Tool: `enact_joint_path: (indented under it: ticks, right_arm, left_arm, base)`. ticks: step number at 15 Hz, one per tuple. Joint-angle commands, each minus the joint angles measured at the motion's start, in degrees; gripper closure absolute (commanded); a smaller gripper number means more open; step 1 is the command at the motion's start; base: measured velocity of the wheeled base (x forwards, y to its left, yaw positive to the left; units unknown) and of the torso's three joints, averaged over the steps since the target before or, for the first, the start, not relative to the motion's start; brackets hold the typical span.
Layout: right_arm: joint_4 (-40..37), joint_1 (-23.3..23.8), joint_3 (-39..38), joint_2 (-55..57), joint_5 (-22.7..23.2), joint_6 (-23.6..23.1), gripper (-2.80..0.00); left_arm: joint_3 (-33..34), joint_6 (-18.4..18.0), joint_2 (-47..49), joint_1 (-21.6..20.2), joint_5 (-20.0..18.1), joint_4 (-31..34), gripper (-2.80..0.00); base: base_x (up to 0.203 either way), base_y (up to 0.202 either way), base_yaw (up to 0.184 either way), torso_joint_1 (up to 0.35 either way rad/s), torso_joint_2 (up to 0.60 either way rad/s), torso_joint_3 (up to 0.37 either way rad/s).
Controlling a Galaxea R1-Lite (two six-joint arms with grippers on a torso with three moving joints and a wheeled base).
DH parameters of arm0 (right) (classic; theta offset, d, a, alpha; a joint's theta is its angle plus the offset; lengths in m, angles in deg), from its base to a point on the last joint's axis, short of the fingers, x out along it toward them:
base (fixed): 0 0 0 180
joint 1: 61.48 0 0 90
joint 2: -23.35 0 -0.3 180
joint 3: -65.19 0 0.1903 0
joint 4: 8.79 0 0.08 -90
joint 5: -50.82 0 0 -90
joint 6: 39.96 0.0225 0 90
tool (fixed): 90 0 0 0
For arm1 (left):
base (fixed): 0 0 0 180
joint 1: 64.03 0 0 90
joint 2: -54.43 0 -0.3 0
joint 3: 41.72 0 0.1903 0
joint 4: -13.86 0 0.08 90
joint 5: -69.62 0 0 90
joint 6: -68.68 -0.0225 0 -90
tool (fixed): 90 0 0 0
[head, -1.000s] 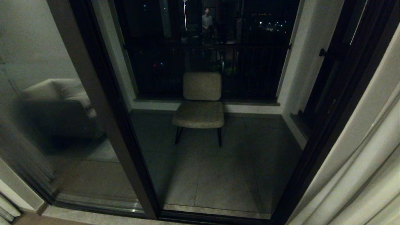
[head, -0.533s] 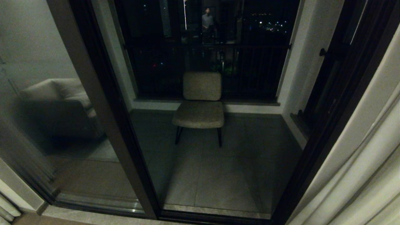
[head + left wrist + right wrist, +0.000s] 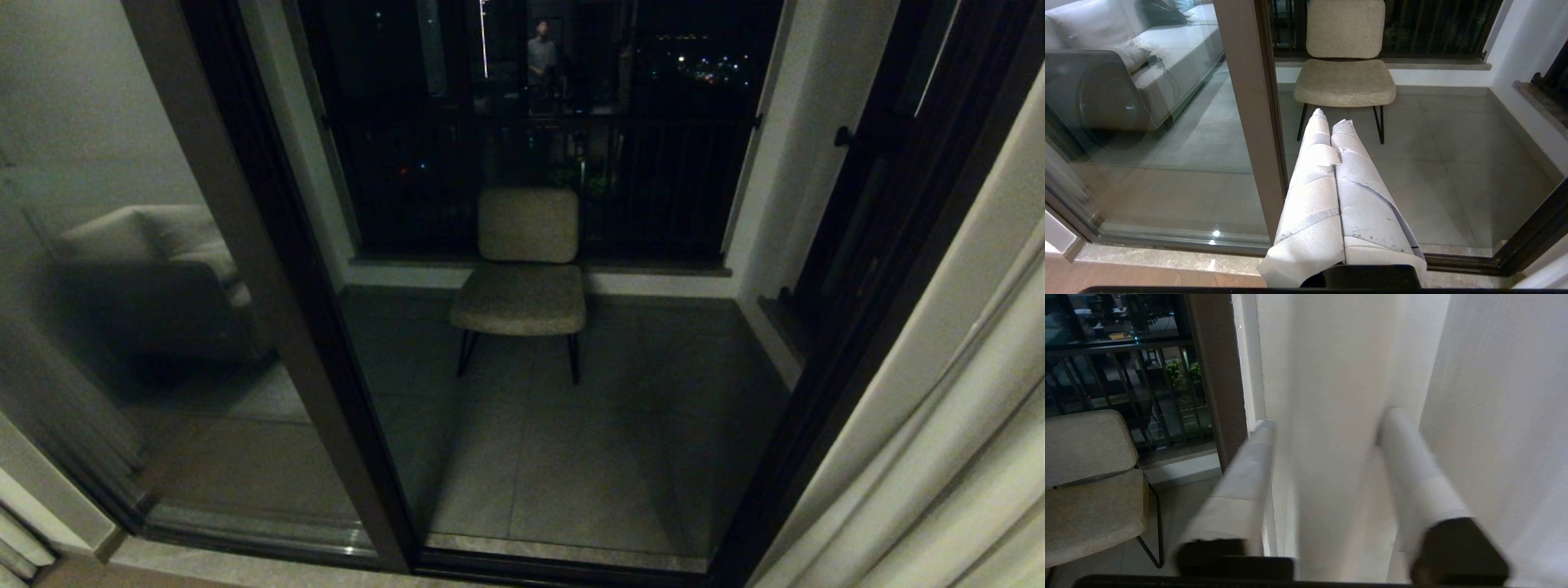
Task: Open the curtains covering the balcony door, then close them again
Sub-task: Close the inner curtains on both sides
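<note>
Nothing shifts in the head view against the earlier frames: the balcony door (image 3: pixel 269 327) with its dark frame stands uncovered across the middle, the chair (image 3: pixel 522 278) sits behind the glass, and the curtains (image 3: pixel 947 425) hang gathered at the right edge. Neither arm shows there, so the opening seems done and the closing is, as I judge, the step in hand.

From the left wrist view, the left claw (image 3: pixel 1336 122) points at the glass with its two wrapped fingers pressed together, holding nothing — it looks parked, well apart from the fabric.

From the right wrist view, the right claw (image 3: pixel 1327 420) has its fingers (image 3: pixel 1404 457) standing apart, and one vertical fold of the curtains (image 3: pixel 1339 416) runs between them. Whether the pads already touch the cloth I cannot tell; the picture is blurred there.

This fold's long axis goes up and down, crossing the gap of the claw, and the door frame (image 3: pixel 1216 375) lies just beside it on the chair's side. So the right arm is the nearer one, and the pull should carry the fold across toward that frame.
</note>
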Motion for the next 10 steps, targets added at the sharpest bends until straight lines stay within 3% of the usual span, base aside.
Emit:
enact_joint_path:
  ticks: [1,5,10]
  right_arm:
    - [0.16,-0.27,0.13,0.13,0.06,0.04,0.00]
    - [0.18,-2.12,-0.44,0.30,0.17,0.61,0.00]
    - [0.18,-9.70,-0.28,0.29,0.00,0.94,0.00]
  left_arm:
    - [0.00,0.00,-0.02,-0.04,0.00,-0.05,0.00]
    - [0.00,0.00,-0.02,0.02,0.00,-0.09,0.00]
    - [0.00,0.00,-0.02,0.05,0.00,-0.05,0.00]
  base:
    - [0.000,0.000,0.000,0.000,0.00,0.000]
    - [0.000,0.000,0.000,0.000,0.00,0.000]
    - [0.000,0.000,0.000,0.000,0.00,0.000]
